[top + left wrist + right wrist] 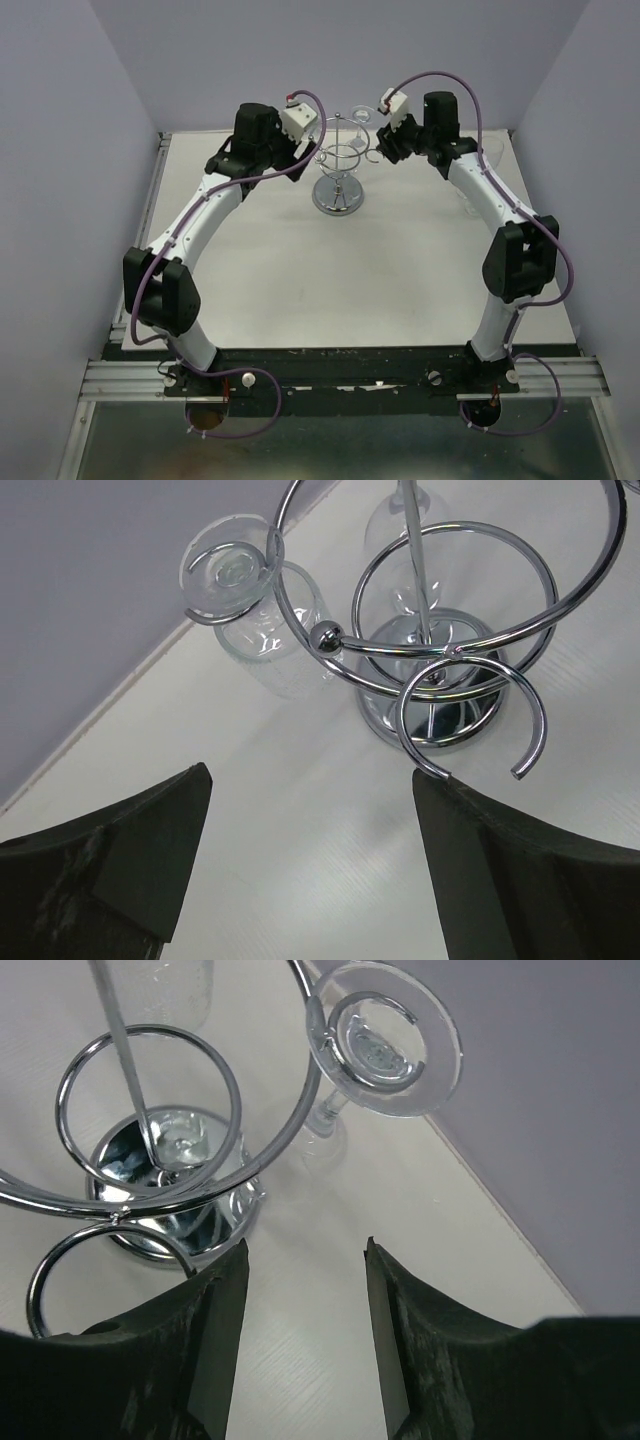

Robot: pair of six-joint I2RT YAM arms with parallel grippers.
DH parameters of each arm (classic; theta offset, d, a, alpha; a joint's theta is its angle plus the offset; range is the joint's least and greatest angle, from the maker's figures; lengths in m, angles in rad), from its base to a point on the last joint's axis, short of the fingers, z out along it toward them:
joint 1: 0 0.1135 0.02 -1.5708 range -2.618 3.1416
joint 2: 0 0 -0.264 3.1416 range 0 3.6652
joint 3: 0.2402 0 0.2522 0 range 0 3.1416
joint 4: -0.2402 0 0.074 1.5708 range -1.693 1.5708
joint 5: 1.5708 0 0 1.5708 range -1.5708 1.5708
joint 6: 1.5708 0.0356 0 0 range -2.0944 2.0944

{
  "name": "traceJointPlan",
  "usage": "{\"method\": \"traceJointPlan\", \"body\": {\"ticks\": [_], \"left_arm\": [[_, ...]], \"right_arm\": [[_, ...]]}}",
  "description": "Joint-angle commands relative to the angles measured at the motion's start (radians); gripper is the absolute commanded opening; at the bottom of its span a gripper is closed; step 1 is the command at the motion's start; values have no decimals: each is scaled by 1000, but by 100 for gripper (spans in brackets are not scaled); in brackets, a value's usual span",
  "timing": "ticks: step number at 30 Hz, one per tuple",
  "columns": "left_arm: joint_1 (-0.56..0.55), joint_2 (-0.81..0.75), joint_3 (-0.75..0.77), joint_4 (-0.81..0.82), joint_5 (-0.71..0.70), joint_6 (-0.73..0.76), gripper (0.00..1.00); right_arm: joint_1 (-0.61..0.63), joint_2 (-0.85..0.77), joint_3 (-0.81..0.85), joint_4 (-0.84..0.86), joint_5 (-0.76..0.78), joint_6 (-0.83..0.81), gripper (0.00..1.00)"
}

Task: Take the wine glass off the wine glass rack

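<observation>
Matte black fingers (100, 870) of the left gripper (310, 865) fill the bottom corners of its wrist view. They are spread as wide as they go, clamping nothing and touching nothing, with bare bench (300, 270) showing between them. On the right gripper (305, 1350) the jaws stand about half apart, likewise empty, and the flat inner faces of its fingers (205, 1360) look scuffed and dusty. Both grippers hover near the wine glass rack (340, 180), one on either side of it, at the far middle of the white, faintly grained bench. It is shiny chrome wire: a round mirrored base, a thin straight post, and a wide ring bearing curled open loops, one wire ending in a small ball. The wine glass (385, 1050) hangs upside down on the rack's far side, close to the pale lilac wall (300, 50). Its flat round foot rests on top of a loop, its stem drops through the loop, and its clear bowl hangs below. Neither gripper touches the glass or the wire.
</observation>
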Motion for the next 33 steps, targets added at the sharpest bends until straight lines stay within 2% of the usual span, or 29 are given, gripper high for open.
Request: {"method": "traceJointPlan", "body": {"ticks": [1, 17, 23, 29, 33], "left_arm": [[11, 30, 49, 19, -75, 24, 99], [54, 81, 107, -7, -109, 21, 99], [66, 99, 118, -18, -140, 21, 99], [78, 47, 100, -21, -75, 23, 99], [101, -13, 83, -102, -69, 23, 99]], "right_arm": [[30, -71, -44, -15, -33, -57, 58], [160, -175, -133, -64, -45, -34, 59], [186, -174, -120, -66, -56, 30, 59], [188, -185, -80, -67, -61, 93, 63], [186, -214, -37, -80, -26, 128, 67]]}}
